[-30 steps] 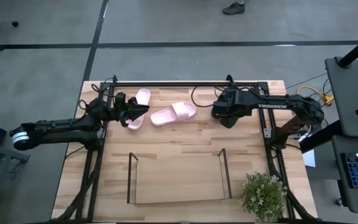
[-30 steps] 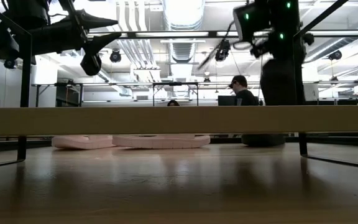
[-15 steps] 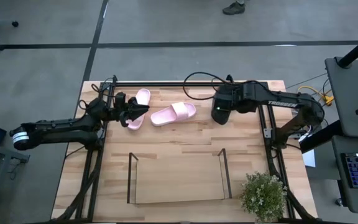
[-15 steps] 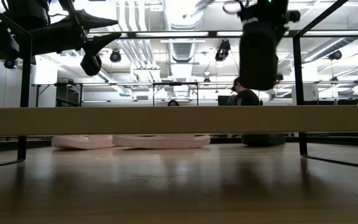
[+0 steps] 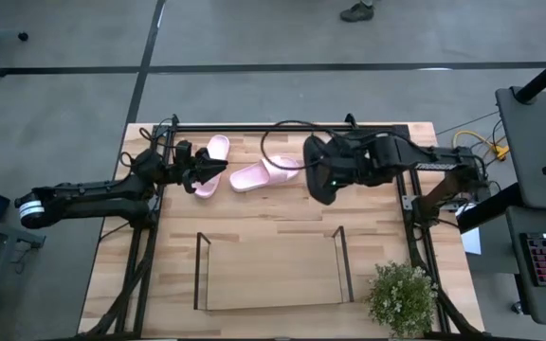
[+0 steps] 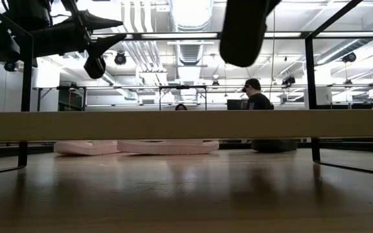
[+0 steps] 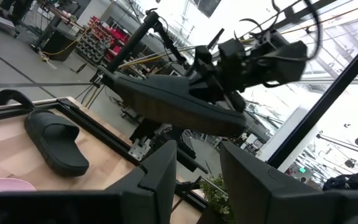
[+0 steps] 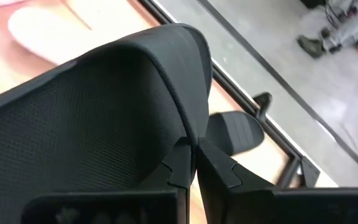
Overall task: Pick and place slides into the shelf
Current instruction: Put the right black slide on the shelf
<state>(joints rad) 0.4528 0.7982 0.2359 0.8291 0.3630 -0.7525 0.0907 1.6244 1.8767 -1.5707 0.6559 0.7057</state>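
Observation:
My right gripper (image 5: 337, 170) is shut on a black slide (image 5: 318, 180), held high over the table's far middle; the slide also shows in the low view (image 6: 241, 32) and in the left wrist view (image 7: 179, 106). The other black slide (image 8: 232, 130) lies flat on the table behind it. Two pink slides (image 5: 211, 163) (image 5: 265, 172) lie flat at the far left. My left gripper (image 5: 218, 170) hovers open above the left pink slide, well clear of it (image 6: 112, 32). The shelf (image 5: 200, 270) stands at the near middle. My right gripper pinches the black slide by an edge (image 8: 188, 140) between its two fingers (image 8: 219, 171); the slide's body hides much of the contact. The slide is lifted clear of the table and held closer to level than upright, its length running from far to near.
A potted plant (image 5: 401, 298) stands at the near right corner beside the shelf. A black metal frame (image 5: 282, 126) edges the table. A person (image 6: 254, 94) sits in the room beyond the table.
My right gripper has moved toward the table's left edge and upward with the black slide, which has swung from over the far right to beside the right pink slide, clear of the table.

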